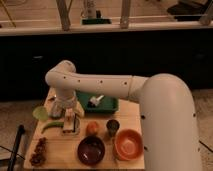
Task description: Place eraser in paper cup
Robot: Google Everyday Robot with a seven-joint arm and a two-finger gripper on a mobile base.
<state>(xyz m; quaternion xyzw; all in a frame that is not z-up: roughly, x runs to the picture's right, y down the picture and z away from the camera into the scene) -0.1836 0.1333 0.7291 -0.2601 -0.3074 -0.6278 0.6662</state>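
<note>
My gripper [70, 124] hangs from the white arm and points down at the left part of the wooden table [60, 147], just left of the orange fruit [92, 128]. The eraser does not show as a separate thing; a small pale shape sits at the gripper's tip and I cannot tell what it is. The paper cup is not in sight; the arm's wrist [65, 106] covers the table behind the gripper.
A green tray [107, 106] with a white object [96, 100] lies at the back. A small dark metal cup [113, 126], an orange bowl [129, 144], a dark bowl [91, 150], a lime-green dish [40, 113], a green pod [50, 126] and a dark cluster [38, 152] stand around.
</note>
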